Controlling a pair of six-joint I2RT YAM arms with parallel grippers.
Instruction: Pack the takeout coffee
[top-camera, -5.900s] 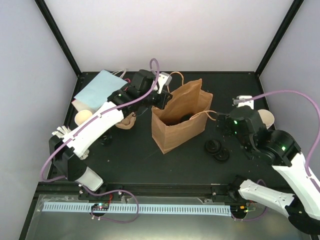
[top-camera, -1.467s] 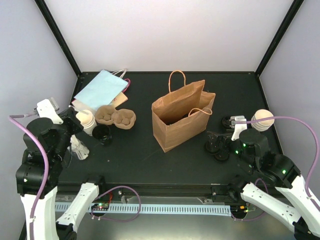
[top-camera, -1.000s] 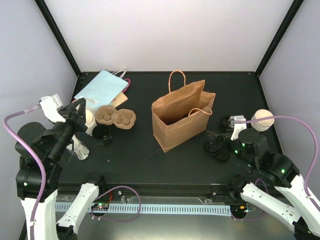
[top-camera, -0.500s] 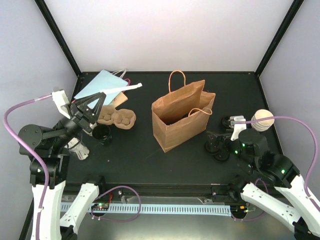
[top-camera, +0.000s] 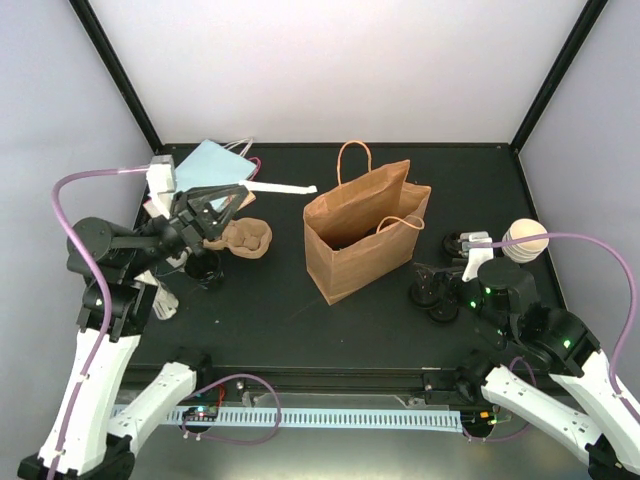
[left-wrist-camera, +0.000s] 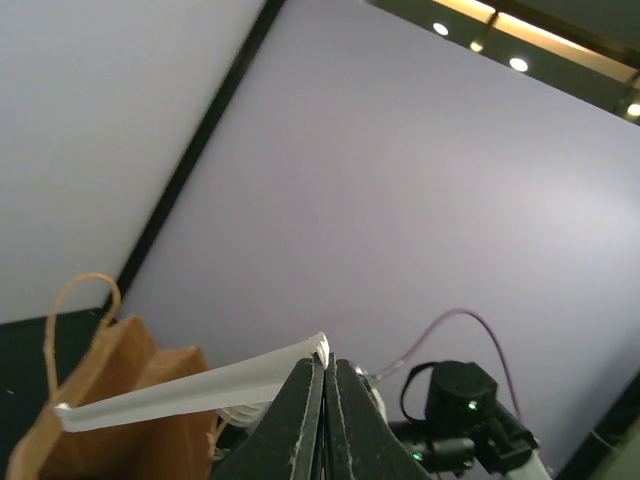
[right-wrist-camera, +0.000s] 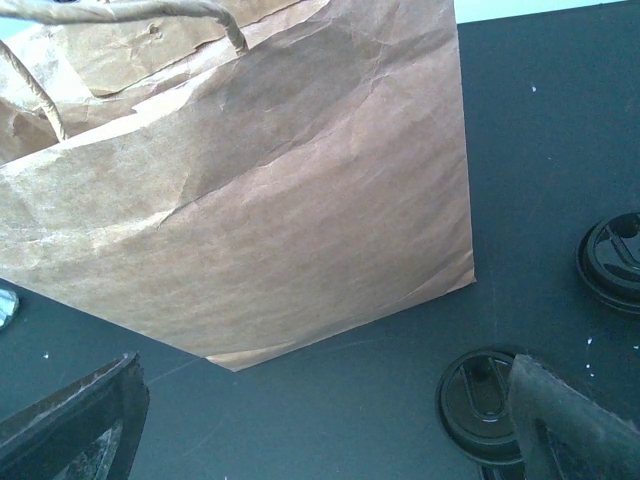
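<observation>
Your left gripper (left-wrist-camera: 323, 366) is clamped on a paper-wrapped straw (left-wrist-camera: 190, 392), pointed toward the brown bag (top-camera: 365, 235). Likely next: carry it over and drop it in. Right gripper (right-wrist-camera: 325, 420) is wide apart and empty. A paper cup (top-camera: 525, 238) stands far right, outside the bag.

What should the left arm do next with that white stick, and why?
Probably swing it right, over the open top of the brown bag: the left tool is shut on the white stick, held in the air left of the bag and pointing at it.

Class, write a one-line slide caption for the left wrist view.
Left gripper shut on a thin white stick held aloft, brown paper bag beyond it.
</observation>
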